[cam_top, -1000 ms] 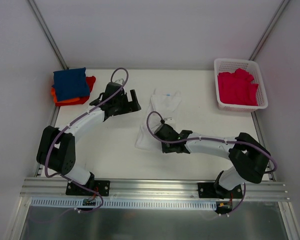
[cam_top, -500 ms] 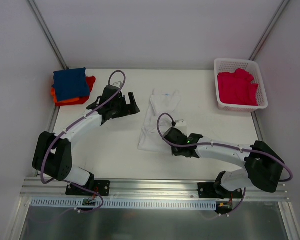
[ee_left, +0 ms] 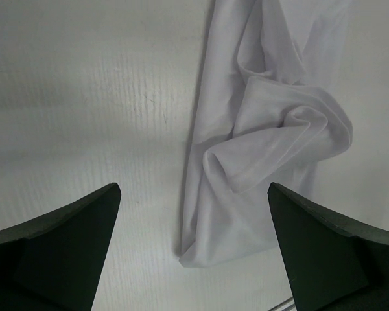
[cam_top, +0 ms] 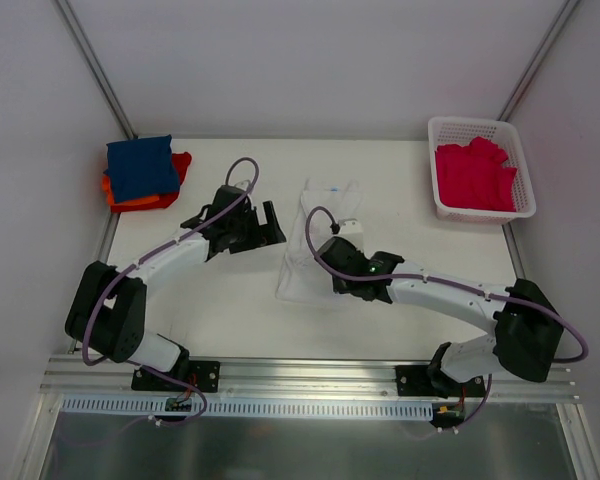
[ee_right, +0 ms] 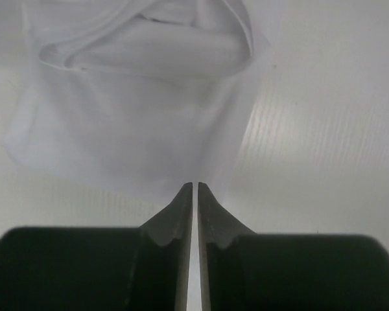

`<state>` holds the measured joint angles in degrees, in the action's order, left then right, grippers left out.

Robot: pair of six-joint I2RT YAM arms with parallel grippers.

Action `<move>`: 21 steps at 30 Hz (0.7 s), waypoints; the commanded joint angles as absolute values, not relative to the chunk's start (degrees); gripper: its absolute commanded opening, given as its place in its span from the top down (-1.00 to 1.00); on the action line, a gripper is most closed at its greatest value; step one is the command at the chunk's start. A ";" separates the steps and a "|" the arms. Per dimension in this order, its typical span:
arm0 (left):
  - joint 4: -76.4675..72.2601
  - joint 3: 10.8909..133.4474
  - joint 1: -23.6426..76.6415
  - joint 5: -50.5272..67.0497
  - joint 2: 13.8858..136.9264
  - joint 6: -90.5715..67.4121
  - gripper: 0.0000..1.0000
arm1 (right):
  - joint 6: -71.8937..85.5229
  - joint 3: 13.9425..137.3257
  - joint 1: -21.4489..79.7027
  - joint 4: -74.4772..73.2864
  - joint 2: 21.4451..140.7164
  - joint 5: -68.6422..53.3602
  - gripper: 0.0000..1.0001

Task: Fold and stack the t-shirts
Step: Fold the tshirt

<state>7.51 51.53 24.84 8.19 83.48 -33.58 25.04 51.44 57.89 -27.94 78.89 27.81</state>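
The white t-shirt (cam_top: 302,268) lies lengthwise in the middle of the table, folded narrow with a crumpled fold near its middle; it also shows in the left wrist view (ee_left: 266,142) and the right wrist view (ee_right: 136,116). My left gripper (cam_top: 264,224) (ee_left: 194,259) is open and empty, low over bare table just left of the shirt. My right gripper (cam_top: 330,252) (ee_right: 195,186) is shut, its tips at the shirt's near right edge; whether cloth is pinched does not show. A folded navy t-shirt (cam_top: 140,167) lies on an orange-red one (cam_top: 180,165) at the back left.
A white lattice basket (cam_top: 468,121) at the back right holds crimson-pink t-shirts (cam_top: 475,176). Metal frame posts (cam_top: 95,70) rise at both back corners. A rail (cam_top: 310,375) runs along the near edge.
My right gripper has moved right and away along the shirt's lower part, and that end now lies narrower and straighter. My left gripper has shifted slightly toward the near edge of the table.
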 commanded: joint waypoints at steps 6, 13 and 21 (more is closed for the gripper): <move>5.19 46.07 28.12 8.79 80.78 -35.95 -0.98 | 16.88 62.57 56.69 -27.69 87.62 26.11 0.85; 5.36 40.79 28.91 9.14 76.12 -36.65 -0.98 | 16.09 65.30 55.81 -25.32 93.42 22.77 0.99; 5.80 37.88 31.46 8.53 74.79 -37.88 -0.98 | 15.03 70.30 54.93 -23.82 98.96 20.04 0.99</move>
